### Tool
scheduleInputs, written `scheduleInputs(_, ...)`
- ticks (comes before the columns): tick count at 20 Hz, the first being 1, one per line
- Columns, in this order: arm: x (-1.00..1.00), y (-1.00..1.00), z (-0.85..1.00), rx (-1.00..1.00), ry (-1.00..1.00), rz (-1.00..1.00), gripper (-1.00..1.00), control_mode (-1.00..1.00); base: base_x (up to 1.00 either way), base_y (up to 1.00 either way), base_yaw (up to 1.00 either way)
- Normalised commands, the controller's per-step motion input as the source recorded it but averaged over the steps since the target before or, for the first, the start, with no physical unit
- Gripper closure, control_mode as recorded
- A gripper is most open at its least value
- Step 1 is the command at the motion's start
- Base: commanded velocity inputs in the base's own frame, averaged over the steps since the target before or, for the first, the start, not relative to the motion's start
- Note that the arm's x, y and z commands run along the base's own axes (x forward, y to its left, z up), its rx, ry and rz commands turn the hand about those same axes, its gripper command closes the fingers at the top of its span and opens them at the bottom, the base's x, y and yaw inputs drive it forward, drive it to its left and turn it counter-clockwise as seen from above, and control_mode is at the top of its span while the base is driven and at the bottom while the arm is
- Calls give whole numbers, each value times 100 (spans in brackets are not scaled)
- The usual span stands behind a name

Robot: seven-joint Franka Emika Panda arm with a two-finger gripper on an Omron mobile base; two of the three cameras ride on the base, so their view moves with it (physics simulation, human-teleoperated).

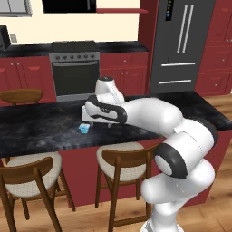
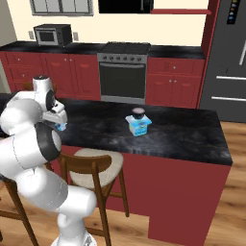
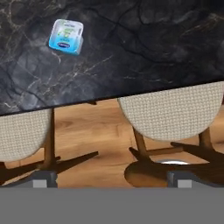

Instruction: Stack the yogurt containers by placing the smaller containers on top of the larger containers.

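Note:
A light-blue tapered tub (image 1: 84, 128) (image 3: 66, 36), one of the smaller containers, stands alone on the dark marble counter (image 1: 41, 131). My gripper (image 3: 113, 178) (image 1: 97, 122) hovers open above the counter's near edge, beside the tub and apart from it, with nothing between its fingertips (image 3: 43, 177). In the hand view the tub lies at the upper left, well off the gap between the fingers. Farther right along the counter, the larger pale blue-and-white boxy pack (image 2: 140, 127) carries a dark teal round cup (image 2: 139, 113) on top.
Wooden stools with woven seats (image 3: 175, 111) (image 1: 122, 163) stand under the counter's near edge (image 3: 109, 97). Behind the counter are an oven (image 1: 74, 68), a fridge (image 1: 181, 45) and red cabinets. A microwave (image 2: 53, 34) sits on the back counter.

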Motion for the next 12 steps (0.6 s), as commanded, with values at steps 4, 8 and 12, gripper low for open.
scheduleInputs(4, 38, 26, -25, 0, 0, 2, -100, -100, 0, 0, 0)
scheduleInputs(8, 45, 18, -20, 0, 0, 1, -100, -100, 0, 0, 0)
scheduleInputs(12, 49, 11, -17, 0, 0, 0, -100, -100, 0, 0, 0)
